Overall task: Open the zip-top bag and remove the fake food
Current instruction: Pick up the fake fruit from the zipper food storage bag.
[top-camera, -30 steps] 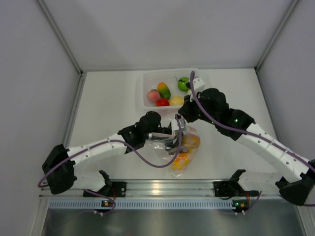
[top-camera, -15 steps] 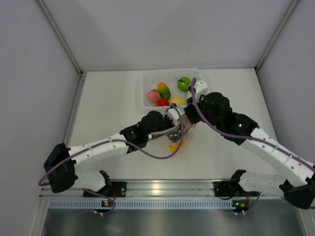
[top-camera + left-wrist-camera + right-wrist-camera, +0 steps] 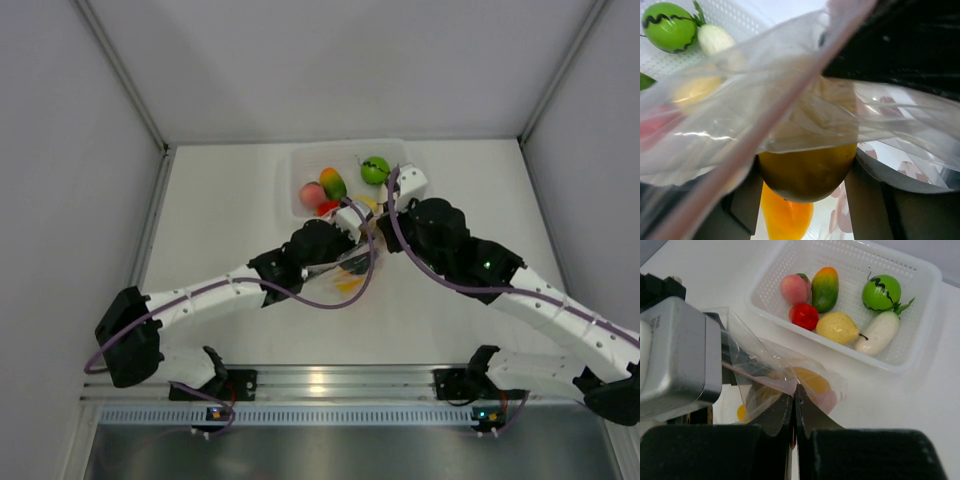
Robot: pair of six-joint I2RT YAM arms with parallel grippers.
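Right gripper point(image 3: 795, 401) pinched tight on bag point(image 3: 782, 371) lip. Left gripper point(image 3: 805, 182) appears to clamp yellow fruit point(image 3: 807, 167) through film, orange fruit point(image 3: 786, 217) below it. Over last second left arm moves its side of bag closer to basket point(image 3: 927, 315) near edge, right arm barely moves. Two fruits still bagged, six in basket; emptying looks close.

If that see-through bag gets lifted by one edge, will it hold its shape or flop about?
Probably flop: the bag creases and drapes where the right pincer pinches its edge. Likely slippery too, since the film looks thin and glossy. The yellow fruit inside, held by the left pincer, would probably make it sag.
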